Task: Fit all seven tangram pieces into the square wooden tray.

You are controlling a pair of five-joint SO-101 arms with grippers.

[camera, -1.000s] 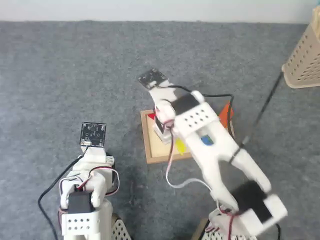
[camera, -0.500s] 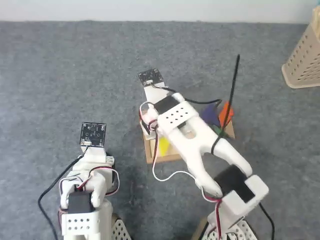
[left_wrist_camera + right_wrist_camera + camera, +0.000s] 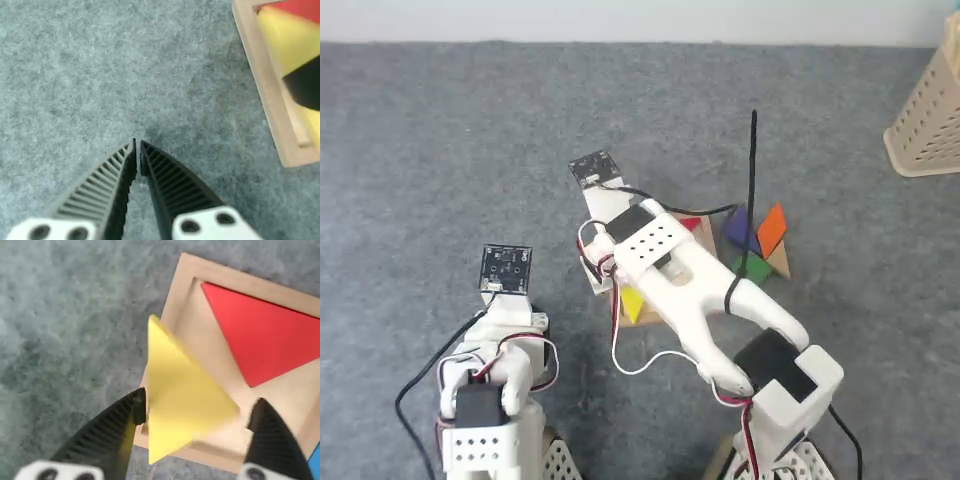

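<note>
right gripper (image 3: 198, 402): clamped on the yellow triangle (image 3: 175, 385). one finger presses its long edge and the other sits at its opposite corner. it hangs over the tray's corner nearest my other arm.
yellow triangle: tilted in my grip, partly above the tray floor and partly out past the rim. in the high view it peeks out as a yellow patch (image 3: 632, 302) under my right arm, and my left wrist view shows it (image 3: 290, 40) inside the rim with a dark finger in front of it.
tray (image 3: 177, 305): square, pale wood, flat on the surface between my two arms. its rim (image 3: 272, 95) runs along one side of my left wrist view, and its corner (image 3: 779, 263) shows beyond my right arm.
red triangle (image 3: 260, 340): flat on the tray floor against the rim, just beside the yellow triangle and apart from it.
other pieces: purple piece (image 3: 740, 230), orange piece (image 3: 772, 228) and green piece (image 3: 750, 268) are bunched outside the tray, past its end away from the yellow triangle. i cannot tell whether they lie flat.
left gripper (image 3: 137, 145): clenched on nothing, tips meeting, low over bare surface beside the tray.
surface (image 3: 470, 130): grey and carpet-like.
basket (image 3: 925, 110): beige and perforated, at the surface's edge, well apart from the tray.
</note>
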